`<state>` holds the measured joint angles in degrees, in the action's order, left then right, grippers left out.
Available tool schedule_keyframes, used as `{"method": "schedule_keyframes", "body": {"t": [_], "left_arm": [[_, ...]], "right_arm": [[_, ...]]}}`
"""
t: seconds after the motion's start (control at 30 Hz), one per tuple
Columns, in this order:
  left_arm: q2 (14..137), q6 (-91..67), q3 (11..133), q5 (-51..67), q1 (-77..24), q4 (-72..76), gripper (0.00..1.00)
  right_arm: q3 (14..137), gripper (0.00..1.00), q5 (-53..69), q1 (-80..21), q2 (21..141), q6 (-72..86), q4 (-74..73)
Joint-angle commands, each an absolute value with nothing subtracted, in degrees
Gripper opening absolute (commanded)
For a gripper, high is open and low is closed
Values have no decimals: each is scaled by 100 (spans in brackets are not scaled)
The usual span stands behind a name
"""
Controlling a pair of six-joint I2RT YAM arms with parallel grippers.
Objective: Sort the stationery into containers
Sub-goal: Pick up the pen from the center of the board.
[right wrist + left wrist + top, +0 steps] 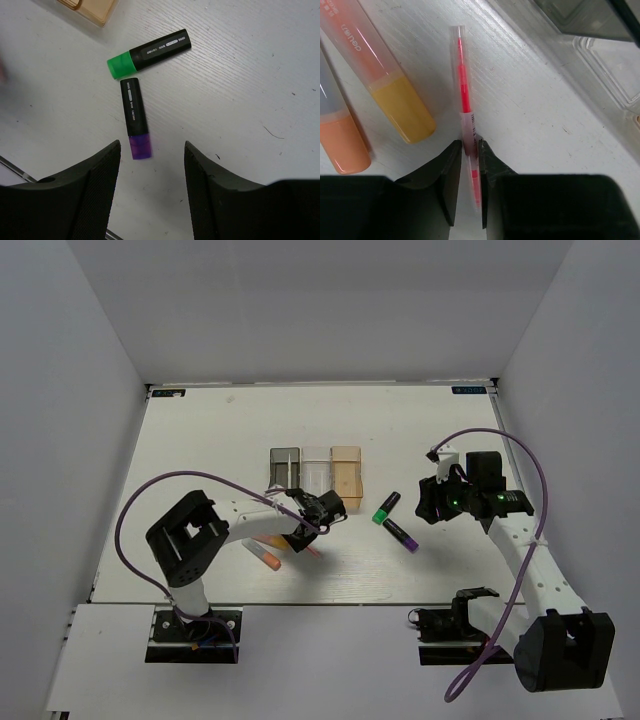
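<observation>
My left gripper (469, 147) is shut on the thin pink pen (463, 85), which points away from the jaws, low over the white table. The yellowish highlighter (387, 80) and the pink-orange highlighter (340, 137) lie just left of the pen. In the top view this gripper (304, 538) is in front of the smoky grey bin (285, 468), the clear bin (316, 470) and the orange-tan bin (346, 472). My right gripper (152, 150) is open and empty, to the right of the purple-and-black highlighter (134, 115). The green-and-black highlighter (150, 52) lies just beyond it.
The grey bin (580, 17) and the clear bin (615, 75) are at the upper right in the left wrist view. A corner of the orange-tan bin (92, 10) shows at the top left in the right wrist view. White walls enclose the table (220, 440).
</observation>
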<state>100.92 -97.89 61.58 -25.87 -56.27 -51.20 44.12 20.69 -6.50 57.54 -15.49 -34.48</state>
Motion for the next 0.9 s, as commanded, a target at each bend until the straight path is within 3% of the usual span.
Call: {"method": "schedule_keyframes", "body": {"t": [0.0,0.1,0.17,0.3,0.87], "left_arm": [[10336,-9730,5898,-2250,-5687,-5414,31],[10424,-9598,5906,-2127,-5687,-5405,30],[10494,-9502,5924,-2031,-5695,-5370,24],[10486,-9274,5933,-1881,-5695,-5177,0],[8851,-9107,6547,-3858,-6978,-6433,0]], "right_arm": [[4562,57,2030,-659,5616,-1521,-3340],[4579,57,2039,-659,5581,-1521,-3340],[4579,57,2039,-659,5572,-1521,-3340],[4579,57,2021,-650,5546,-1520,-3331],[4570,57,2039,-659,5590,-1503,-3305]]}}
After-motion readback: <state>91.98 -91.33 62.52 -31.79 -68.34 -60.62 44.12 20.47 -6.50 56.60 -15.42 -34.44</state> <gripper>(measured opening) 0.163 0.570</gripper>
